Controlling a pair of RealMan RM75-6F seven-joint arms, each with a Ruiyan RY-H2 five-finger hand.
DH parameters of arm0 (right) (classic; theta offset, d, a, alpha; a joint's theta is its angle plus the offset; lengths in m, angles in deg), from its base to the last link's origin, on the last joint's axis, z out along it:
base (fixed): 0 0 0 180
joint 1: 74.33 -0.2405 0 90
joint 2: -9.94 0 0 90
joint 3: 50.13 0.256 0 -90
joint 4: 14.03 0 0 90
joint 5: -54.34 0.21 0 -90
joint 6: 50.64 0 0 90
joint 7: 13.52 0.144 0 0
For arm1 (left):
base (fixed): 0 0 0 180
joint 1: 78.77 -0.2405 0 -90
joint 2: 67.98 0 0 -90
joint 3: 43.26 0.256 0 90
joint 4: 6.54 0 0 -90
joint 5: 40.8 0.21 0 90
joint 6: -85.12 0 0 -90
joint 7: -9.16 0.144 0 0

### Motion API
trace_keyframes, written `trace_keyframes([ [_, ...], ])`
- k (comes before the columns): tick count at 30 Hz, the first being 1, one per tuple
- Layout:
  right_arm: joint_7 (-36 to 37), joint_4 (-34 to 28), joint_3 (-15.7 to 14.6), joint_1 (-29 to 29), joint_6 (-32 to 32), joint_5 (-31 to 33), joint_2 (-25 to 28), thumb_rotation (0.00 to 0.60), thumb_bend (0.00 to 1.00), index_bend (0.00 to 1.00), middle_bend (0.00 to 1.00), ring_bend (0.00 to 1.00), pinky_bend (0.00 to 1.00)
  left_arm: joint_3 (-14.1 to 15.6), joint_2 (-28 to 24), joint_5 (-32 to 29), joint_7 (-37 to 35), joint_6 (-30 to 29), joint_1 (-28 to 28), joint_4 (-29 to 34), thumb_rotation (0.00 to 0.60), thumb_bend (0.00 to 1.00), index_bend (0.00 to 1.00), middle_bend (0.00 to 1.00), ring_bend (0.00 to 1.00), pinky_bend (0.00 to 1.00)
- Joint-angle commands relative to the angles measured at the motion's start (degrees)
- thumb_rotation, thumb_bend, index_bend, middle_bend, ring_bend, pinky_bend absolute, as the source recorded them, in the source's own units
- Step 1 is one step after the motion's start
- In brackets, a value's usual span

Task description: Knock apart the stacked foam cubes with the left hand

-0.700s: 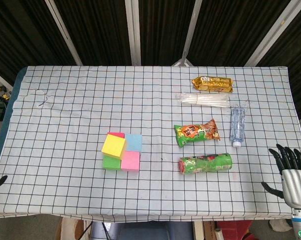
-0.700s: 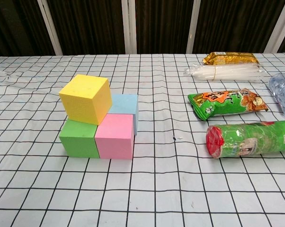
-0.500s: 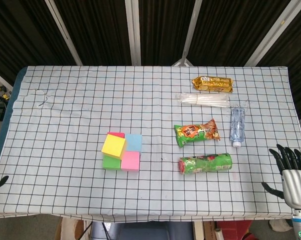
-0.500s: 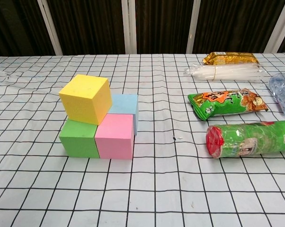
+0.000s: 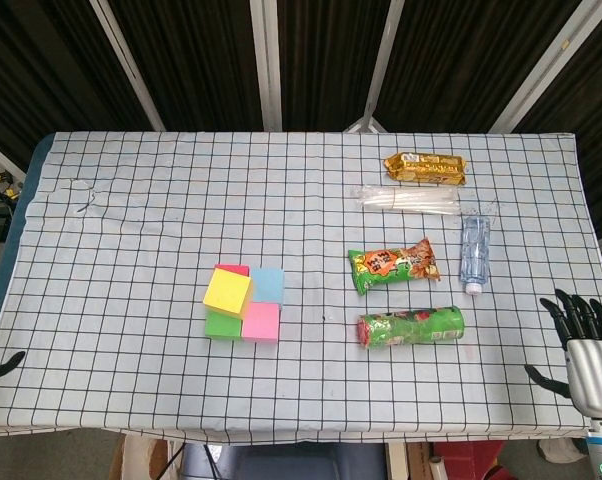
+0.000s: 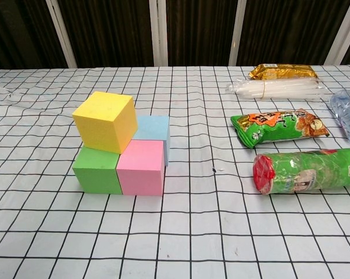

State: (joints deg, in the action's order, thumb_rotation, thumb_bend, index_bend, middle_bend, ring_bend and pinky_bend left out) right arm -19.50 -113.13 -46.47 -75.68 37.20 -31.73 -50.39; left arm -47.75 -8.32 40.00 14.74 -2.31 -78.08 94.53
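The left robot hand (image 5: 1,366) shows only as a dark sliver at the surface's near-left edge, so its state cannot be told. The stacked foam cubes (image 5: 244,303), yellow on top, lie to its right and further in, far nearer it than the open, empty right robot hand (image 5: 585,345).

We see our right hand (image 5: 584,345) at the lower right, fingers spread, holding nothing; of our left hand (image 5: 1,365) only a dark tip shows.
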Motion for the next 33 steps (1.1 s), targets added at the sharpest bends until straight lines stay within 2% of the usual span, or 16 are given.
trace_keyframes([
  [1,0.2,0.2,0.2,0.0,0.0,0.4,0.0,0.6,0.06,0.17,0.09,0.09,0.0,0.2,-2.4,0.5,-1.2,3.5,1.9,1.5,0.6,0.0,0.02,0.0,0.0,0.13],
  [4,0.1,0.1,0.1,-0.2,-0.7,0.6,0.0,0.6,0.06,0.17,0.09,0.09,0.0,-0.9,-5.3,1.2,-0.9,6.1,4.4,4.6,0.6,0.0,0.01,0.0,0.0,0.13],
  [8,-0.5,0.2,0.0,-0.5,-1.2,0.5,-0.3,0.6,0.06,0.17,0.09,0.09,0.0,-2.3,-9.5,-1.4,3.2,11.8,8.2,9.8,0.6,0.0,0.01,0.0,0.0,0.13],
  [14,-0.8,0.1,0.1,-0.6,-1.5,1.0,-0.4,0.6,0.06,0.17,0.09,0.09,0.0,-4.7,-15.3,-10.8,8.2,25.1,16.3,16.2,0.6,0.0,0.0,0.0,0.0,0.12],
  [18,-1.2,0.0,0.0,-0.6,-1.4,0.9,-0.5,0.6,0.06,0.17,0.09,0.09,0.0,-6.4,-17.3,-16.5,10.6,31.2,21.5,18.1,0.6,0.0,0.0,0.0,0.0,0.1],
  [24,-2.3,0.0,0.0,-0.9,-2.2,1.4,-0.9,0.6,0.06,0.17,0.09,0.09,0.0,-8.2,-17.7,-25.5,17.4,36.5,29.5,20.5,0.6,0.0,0.0,0.0,0.0,0.01],
  [33,-2.3,0.0,0.1,-0.9,-2.2,1.7,-0.9,0.6,0.06,0.17,0.09,0.09,0.0,-7.3,-13.9,-38.5,26.7,38.8,40.2,23.1,0.6,0.0,0.0,0.0,0.0,0.0],
])
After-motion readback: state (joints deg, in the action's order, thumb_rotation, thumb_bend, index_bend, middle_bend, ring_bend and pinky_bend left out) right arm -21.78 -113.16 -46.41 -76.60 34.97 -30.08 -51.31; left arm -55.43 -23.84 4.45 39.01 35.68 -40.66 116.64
